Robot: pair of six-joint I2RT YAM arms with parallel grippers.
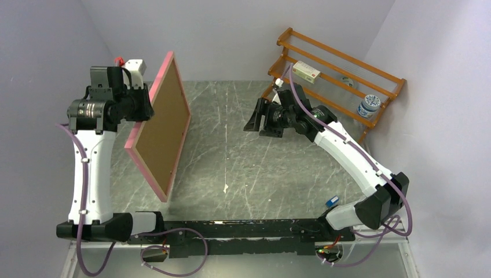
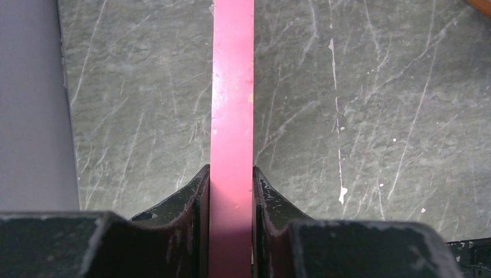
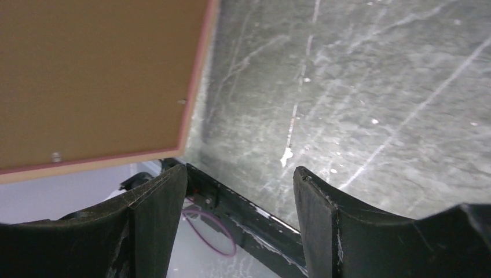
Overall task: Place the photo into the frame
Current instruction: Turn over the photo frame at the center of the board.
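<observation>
The frame point(image 1: 162, 124) stands on edge, tilted, above the left of the table, its pink rim around a brown backing board that faces right. My left gripper point(image 1: 146, 109) is shut on its upper left edge; the left wrist view shows the pink edge point(image 2: 232, 116) clamped between both fingers. My right gripper point(image 1: 253, 119) is open and empty in mid-air, right of the frame and pointing at it. The right wrist view shows the brown back and a frame corner point(image 3: 92, 81) ahead of its open fingers point(image 3: 238, 174). The photo is not in view.
An orange wooden rack point(image 1: 336, 75) stands at the back right with a small box point(image 1: 306, 71) and a white jar point(image 1: 369, 106) on it. The grey marble table point(image 1: 249, 168) lies between the arms. A black rail point(image 1: 243, 231) runs along the near edge.
</observation>
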